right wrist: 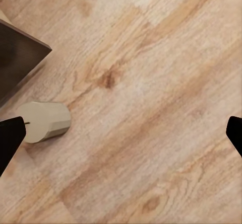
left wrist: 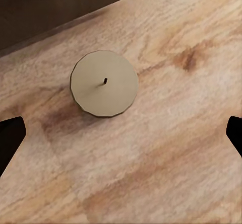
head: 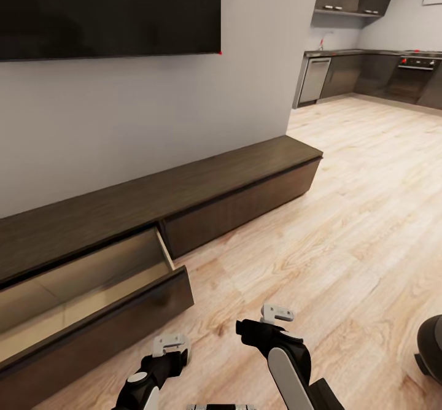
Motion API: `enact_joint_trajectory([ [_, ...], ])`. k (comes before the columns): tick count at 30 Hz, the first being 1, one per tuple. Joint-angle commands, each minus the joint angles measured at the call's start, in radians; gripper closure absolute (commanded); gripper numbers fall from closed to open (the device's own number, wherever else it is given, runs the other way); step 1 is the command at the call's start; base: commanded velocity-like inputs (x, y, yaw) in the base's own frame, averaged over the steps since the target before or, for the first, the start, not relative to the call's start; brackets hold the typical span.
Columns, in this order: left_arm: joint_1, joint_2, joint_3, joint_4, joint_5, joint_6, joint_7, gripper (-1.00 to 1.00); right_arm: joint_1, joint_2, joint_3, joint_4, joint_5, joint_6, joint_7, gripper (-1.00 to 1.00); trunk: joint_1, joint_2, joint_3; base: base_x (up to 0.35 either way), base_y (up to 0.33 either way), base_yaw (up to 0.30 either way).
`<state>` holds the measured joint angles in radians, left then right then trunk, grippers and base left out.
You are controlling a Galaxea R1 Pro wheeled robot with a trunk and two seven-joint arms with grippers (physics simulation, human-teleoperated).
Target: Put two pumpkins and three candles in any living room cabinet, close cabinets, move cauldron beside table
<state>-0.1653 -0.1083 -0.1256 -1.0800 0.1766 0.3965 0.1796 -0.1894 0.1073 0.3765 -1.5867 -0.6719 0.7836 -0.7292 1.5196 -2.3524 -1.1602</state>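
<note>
Both claws spread wide and holding nothing, left claw (left wrist: 121, 133) above upright candle (left wrist: 104, 83), right claw (right wrist: 121, 133) over floor (right wrist: 161, 83).

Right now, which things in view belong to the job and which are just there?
Job:
- candle, upright on the floor under the left hand, which is open
- cabinet, one drawer pulled open
- dark round object at the right edge, maybe the cauldron; can't confirm

Not job:
- wall TV
- kitchen units

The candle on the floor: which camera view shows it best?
The left wrist view: the candle is seen whole from above, wick visible, upright on the wooden floor. The right wrist view shows it from the side, near the picture's edge.
</note>
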Motion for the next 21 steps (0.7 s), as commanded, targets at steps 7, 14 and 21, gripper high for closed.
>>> enact_joint_trajectory([
  [7,0.0,0.001,-0.002,-0.001,0.011,0.004,0.009,-1.0,-0.001,0.001,0.001,0.0,-0.009,0.0,-0.01,-1.0,0.027,-0.05,-0.023,0.0,0.0,0.0],
  [14,0.0,0.001,-0.002,-0.001,0.011,0.004,0.009,-1.0,-0.001,0.002,0.001,0.001,-0.009,0.0,-0.009,-1.0,0.054,-0.099,-0.045,0.0,0.0,0.0],
  [21,0.0,0.001,-0.002,-0.001,0.01,0.004,0.009,-1.0,-0.001,0.002,0.001,0.001,-0.01,0.0,-0.009,-1.0,0.08,-0.148,-0.067,0.0,0.0,0.0],
])
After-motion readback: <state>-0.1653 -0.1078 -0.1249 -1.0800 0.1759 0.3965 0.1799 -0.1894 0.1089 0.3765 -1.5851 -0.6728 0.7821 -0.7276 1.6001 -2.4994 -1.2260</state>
